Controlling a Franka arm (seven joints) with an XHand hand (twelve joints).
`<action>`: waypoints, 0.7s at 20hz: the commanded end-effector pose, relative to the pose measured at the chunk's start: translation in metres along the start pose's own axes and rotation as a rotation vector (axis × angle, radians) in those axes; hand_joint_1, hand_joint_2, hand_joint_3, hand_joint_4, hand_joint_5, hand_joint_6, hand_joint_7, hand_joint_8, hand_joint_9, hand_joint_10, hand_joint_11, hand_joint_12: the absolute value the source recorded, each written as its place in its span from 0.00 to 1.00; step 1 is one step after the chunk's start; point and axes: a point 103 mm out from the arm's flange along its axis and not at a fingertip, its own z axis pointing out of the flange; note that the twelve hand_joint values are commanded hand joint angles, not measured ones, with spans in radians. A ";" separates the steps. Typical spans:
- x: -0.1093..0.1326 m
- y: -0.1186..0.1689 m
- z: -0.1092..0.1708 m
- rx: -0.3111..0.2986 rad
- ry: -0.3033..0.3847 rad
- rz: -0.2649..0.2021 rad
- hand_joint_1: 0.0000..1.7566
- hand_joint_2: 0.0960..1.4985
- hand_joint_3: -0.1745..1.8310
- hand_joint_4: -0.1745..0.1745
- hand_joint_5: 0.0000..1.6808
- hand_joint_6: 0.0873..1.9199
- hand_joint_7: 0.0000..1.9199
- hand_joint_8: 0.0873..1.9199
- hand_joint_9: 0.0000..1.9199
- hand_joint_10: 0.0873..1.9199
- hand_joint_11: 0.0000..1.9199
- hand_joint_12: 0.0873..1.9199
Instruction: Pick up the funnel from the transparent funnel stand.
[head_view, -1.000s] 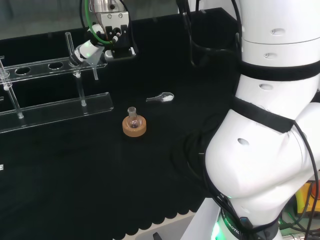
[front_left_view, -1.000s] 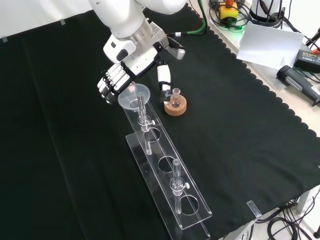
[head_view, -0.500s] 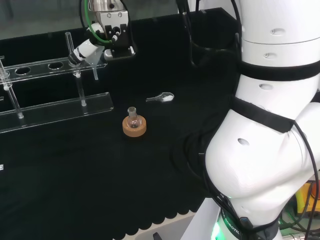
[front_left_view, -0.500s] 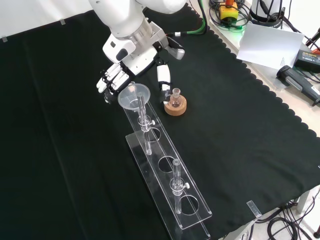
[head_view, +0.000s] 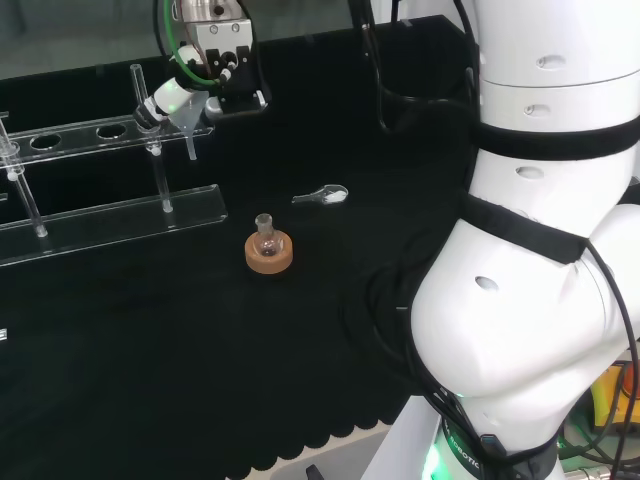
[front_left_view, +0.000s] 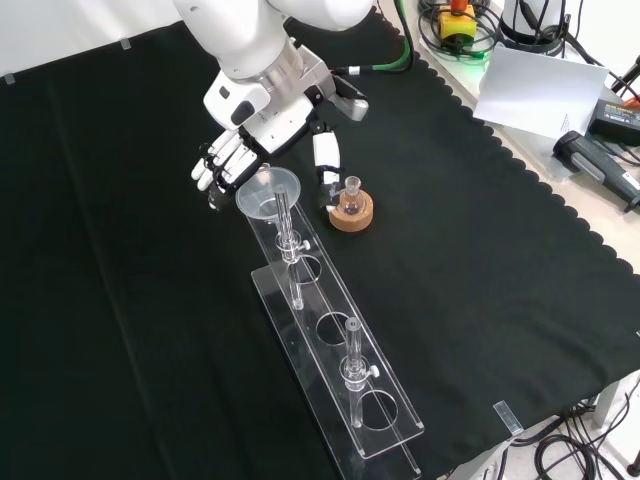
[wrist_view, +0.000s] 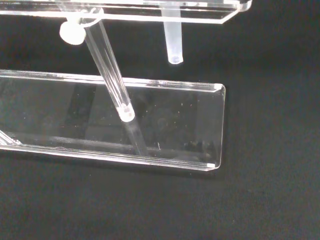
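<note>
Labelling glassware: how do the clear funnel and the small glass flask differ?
The clear funnel sits high in the transparent stand, by the hand; the small round glass flask sits low on a cork ring. The funnel is wide-mouthed, the flask narrow-necked. Both are clear and upright.

A clear funnel (front_left_view: 267, 192) is sitting upright in the end hole of the transparent funnel stand (front_left_view: 335, 350), its stem (wrist_view: 172, 45) hanging below the upper shelf.

Glossy white arm links, black bands, black-and-white robot hand (front_left_view: 232, 158), green cable
</note>
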 end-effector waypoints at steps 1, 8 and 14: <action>0.001 0.000 0.000 0.018 -0.013 -0.003 0.22 0.42 0.10 0.34 0.02 0.00 0.14 0.03 0.08 0.00 0.00 0.00; 0.000 0.000 0.000 0.007 -0.025 0.005 0.23 0.43 0.09 0.35 0.07 0.00 0.13 0.19 0.01 0.32 0.00 0.00; -0.001 0.001 -0.001 0.003 -0.040 0.020 0.25 0.45 0.10 0.38 0.11 0.00 0.16 0.22 0.02 0.38 0.01 0.00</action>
